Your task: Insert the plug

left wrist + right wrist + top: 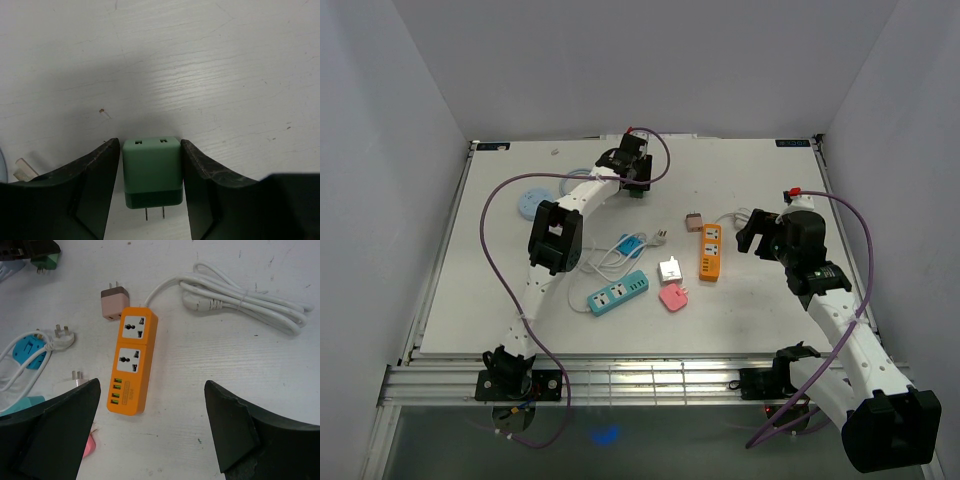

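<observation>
Starting from the near side of the table, the right gripper hangs with its claw spread wide and holding nothing, above the orange power strip. Both of the strip's sockets are bare, and its white cable lies coiled just beyond. Near the strip sit a blue power strip, a pink adapter, a white adapter and a brownish adapter, the last lying right by the orange strip's far end; none of them is plugged in anywhere. At the far side of the table, the left gripper straddles the green plug, which lies flat on the table with its two prongs pointing back toward the wrist. The fingers stand right beside the plug's flanks, one on each side, but I cannot tell whether they already press it or leave a sliver of gap. By my reading the task is at its start: the plug is framed for a grasp, not lifted. Securing the hold, carrying it across to a socket, lining up the prongs and pushing them home all remain.
</observation>
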`<control>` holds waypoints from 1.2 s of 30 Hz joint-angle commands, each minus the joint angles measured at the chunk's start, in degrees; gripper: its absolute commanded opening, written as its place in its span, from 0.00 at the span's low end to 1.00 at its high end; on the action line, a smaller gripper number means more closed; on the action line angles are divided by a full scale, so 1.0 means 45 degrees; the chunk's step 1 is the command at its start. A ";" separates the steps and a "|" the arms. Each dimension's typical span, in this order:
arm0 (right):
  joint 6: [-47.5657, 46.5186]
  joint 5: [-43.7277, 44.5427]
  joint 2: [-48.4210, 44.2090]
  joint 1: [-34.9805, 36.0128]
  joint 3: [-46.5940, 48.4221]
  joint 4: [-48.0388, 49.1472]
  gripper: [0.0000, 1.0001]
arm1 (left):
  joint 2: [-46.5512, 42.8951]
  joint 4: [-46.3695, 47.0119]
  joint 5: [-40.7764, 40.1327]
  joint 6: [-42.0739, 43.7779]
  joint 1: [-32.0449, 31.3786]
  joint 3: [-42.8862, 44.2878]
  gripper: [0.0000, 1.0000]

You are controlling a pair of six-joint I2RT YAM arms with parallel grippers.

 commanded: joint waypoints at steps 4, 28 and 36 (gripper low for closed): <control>-0.0143 -0.0015 0.0077 0.0048 0.0271 0.0388 0.89 | -0.0683 -0.0034 -0.0166 0.0200 -0.0215 -0.0277 0.50; 0.0735 -0.4973 0.1697 0.0049 0.3102 -0.0646 1.00 | -1.3198 1.0079 0.5455 0.1314 -0.0391 -1.5389 0.27; 0.1614 -0.8137 0.3513 0.0750 0.4606 -0.0842 0.93 | -1.6033 1.2560 0.7233 0.2757 -0.0937 -1.8828 0.25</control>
